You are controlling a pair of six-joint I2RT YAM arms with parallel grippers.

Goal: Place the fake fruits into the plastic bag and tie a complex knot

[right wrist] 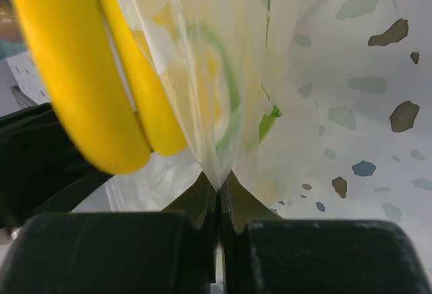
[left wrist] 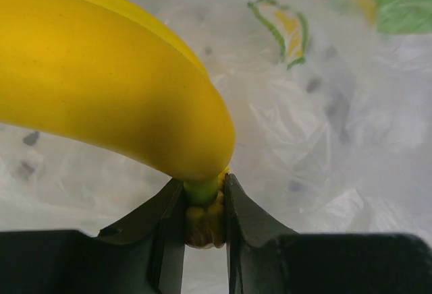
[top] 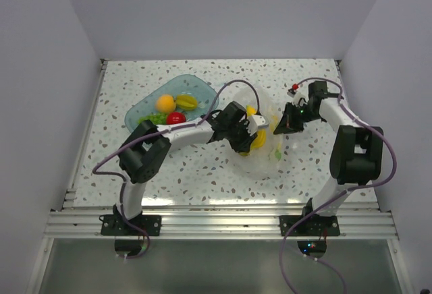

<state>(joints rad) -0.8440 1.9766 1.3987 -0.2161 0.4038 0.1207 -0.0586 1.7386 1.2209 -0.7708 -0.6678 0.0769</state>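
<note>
My left gripper [top: 254,131] is shut on the stem of the yellow banana bunch [left wrist: 101,78] and holds it in the mouth of the clear plastic bag [top: 262,154]. In the left wrist view the gripper [left wrist: 204,199] pinches the stem, with bag plastic [left wrist: 324,132] behind. My right gripper [top: 278,128] is shut on the bag's edge [right wrist: 216,125] and holds it up; the bananas [right wrist: 81,71] show beside it. An orange [top: 165,102], a red apple [top: 176,117], green grapes [top: 152,118] and a yellow star-shaped fruit [top: 186,102] lie in the teal tray [top: 202,87].
The teal tray sits at the back left of the speckled table [top: 202,172]. White walls close in the sides and back. A metal rail [top: 223,221] runs along the near edge by the arm bases.
</note>
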